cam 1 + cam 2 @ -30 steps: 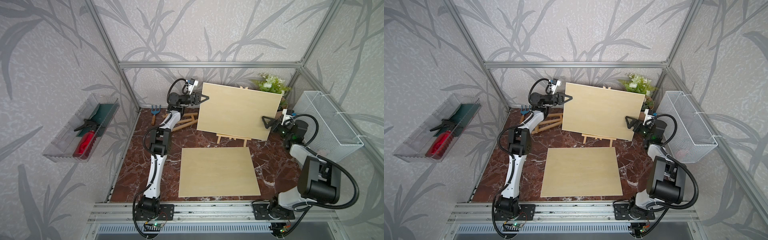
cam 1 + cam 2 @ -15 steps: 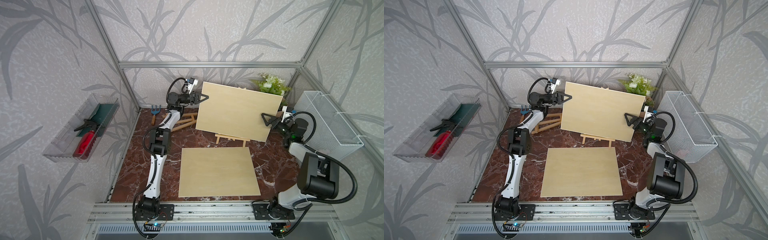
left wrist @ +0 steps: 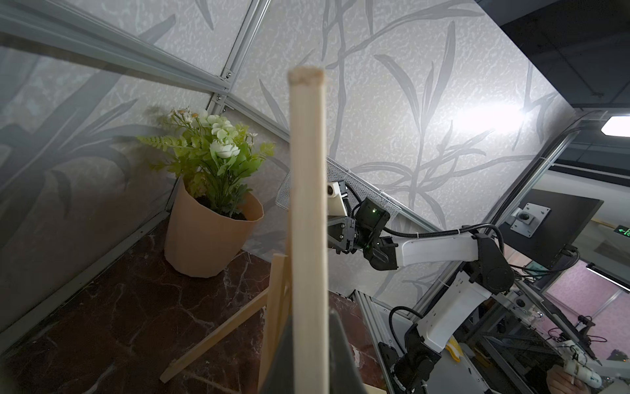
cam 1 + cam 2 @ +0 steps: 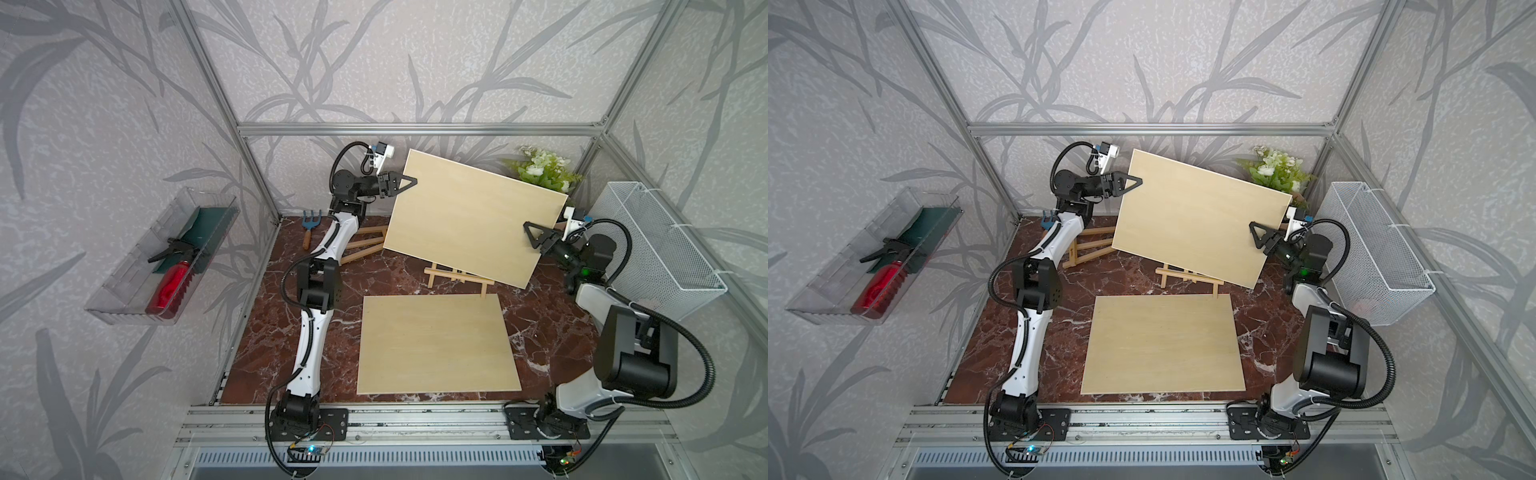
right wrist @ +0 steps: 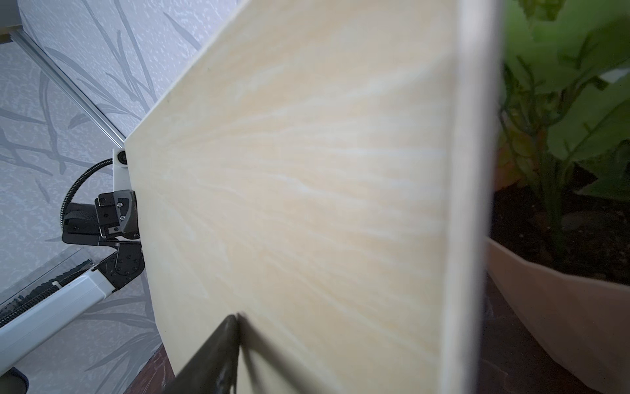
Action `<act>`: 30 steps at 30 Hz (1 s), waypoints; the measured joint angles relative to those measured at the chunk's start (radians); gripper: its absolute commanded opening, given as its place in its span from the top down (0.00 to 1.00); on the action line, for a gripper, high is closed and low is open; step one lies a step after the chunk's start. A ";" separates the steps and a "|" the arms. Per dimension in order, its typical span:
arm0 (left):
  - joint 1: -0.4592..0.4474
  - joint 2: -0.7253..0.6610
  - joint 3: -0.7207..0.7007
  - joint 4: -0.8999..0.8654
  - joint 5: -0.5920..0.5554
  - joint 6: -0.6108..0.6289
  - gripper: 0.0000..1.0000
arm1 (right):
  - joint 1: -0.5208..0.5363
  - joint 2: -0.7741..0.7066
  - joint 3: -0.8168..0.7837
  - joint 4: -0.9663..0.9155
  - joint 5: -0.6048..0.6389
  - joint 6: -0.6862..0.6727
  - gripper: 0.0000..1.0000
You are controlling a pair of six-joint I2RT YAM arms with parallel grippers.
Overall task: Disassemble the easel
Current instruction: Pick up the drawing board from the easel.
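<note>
Left gripper (image 4: 412,182) clamping board (image 4: 473,224), long axis tilted

- Pale grey wallpaper (image 4: 415,62) printed with darker leaf sprays closes me in on three sides.
- Aluminium frame bars (image 4: 415,129) run up the wall corners and across the back.
- I work on a dark red-brown marble top (image 4: 270,332) veined in white, with a metal rail (image 4: 415,419) along its front edge.
- A clear plastic tray (image 4: 129,311) hangs on the wall to my left, and a white wire basket (image 4: 665,249) on the wall to my right.
- A potted plant (image 4: 540,170) with white blossoms stands in the back right corner, in a tan pot (image 3: 204,238).
- Beyond the frame, the left wrist view shows a dark monitor (image 3: 559,232), a lit ceiling panel (image 3: 618,126) and a bright glare patch (image 3: 487,117) on the wallpaper.
</note>
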 measured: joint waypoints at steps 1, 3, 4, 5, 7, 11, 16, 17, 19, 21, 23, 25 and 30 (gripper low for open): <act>0.001 0.000 0.006 -0.021 -0.004 0.006 1.00 | 0.002 0.000 0.003 0.002 0.003 0.000 0.40; 0.005 0.000 0.025 -0.063 -0.012 0.015 1.00 | 0.010 0.000 0.017 0.000 0.013 0.004 0.40; 0.007 0.000 0.036 -0.075 -0.014 0.020 1.00 | 0.015 -0.001 0.023 -0.001 0.018 0.006 0.40; 0.009 0.000 0.048 -0.087 -0.016 0.023 1.00 | 0.020 -0.004 0.028 -0.006 0.023 0.005 0.41; 0.013 -0.002 0.063 -0.100 -0.020 0.025 1.00 | 0.031 -0.019 0.034 -0.022 0.034 -0.005 0.41; 0.018 -0.022 0.063 -0.120 -0.025 0.026 1.00 | 0.045 -0.083 0.034 -0.088 0.060 -0.022 0.41; 0.018 -0.094 0.029 -0.128 -0.025 0.024 1.00 | 0.046 -0.162 0.034 -0.143 0.068 -0.019 0.41; 0.018 -0.112 0.025 -0.129 -0.025 0.023 1.00 | 0.047 -0.179 0.034 -0.148 0.068 -0.015 0.41; 0.018 -0.146 0.018 -0.129 -0.025 0.019 1.00 | 0.047 -0.208 0.034 -0.151 0.068 -0.006 0.41; 0.017 -0.179 0.013 -0.129 -0.026 0.014 1.00 | 0.047 -0.235 0.035 -0.151 0.067 0.005 0.41; 0.017 -0.213 -0.008 -0.128 -0.032 0.011 1.00 | 0.047 -0.251 0.037 -0.151 0.064 0.017 0.41; 0.017 -0.254 -0.052 -0.126 -0.044 0.013 1.00 | 0.048 -0.262 0.042 -0.153 0.055 0.032 0.41; 0.017 -0.407 -0.257 -0.131 -0.105 0.053 1.00 | 0.049 -0.264 0.050 -0.151 0.013 0.084 0.44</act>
